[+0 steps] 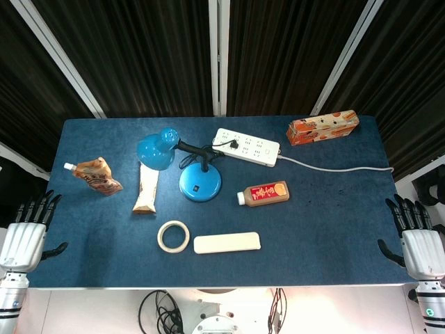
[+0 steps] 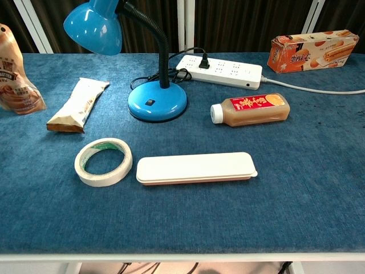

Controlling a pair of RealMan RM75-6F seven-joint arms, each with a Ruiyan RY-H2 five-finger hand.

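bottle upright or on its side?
On its side. The bottle lies flat on the table, white cap pointing left toward the lamp base, label facing up.

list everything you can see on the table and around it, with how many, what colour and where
desk lamp: 1, blue, centre back, plugged into the strip
power strip: 1, white, behind the lamp, cable running right
biscuit box: 1, orange, back right
drink bottle: 1, brown with white cap, lying right of the lamp
tape roll: 1, off-white, front centre
long case: 1, cream, right of the tape
snack bar: 1, pale wrapper, left of the lamp
pouch: 1, orange-brown, far left
table: 1, blue cover
left hand: 1, white and black, left edge, holding nothing
right hand: 1, same, right edge, holding nothing
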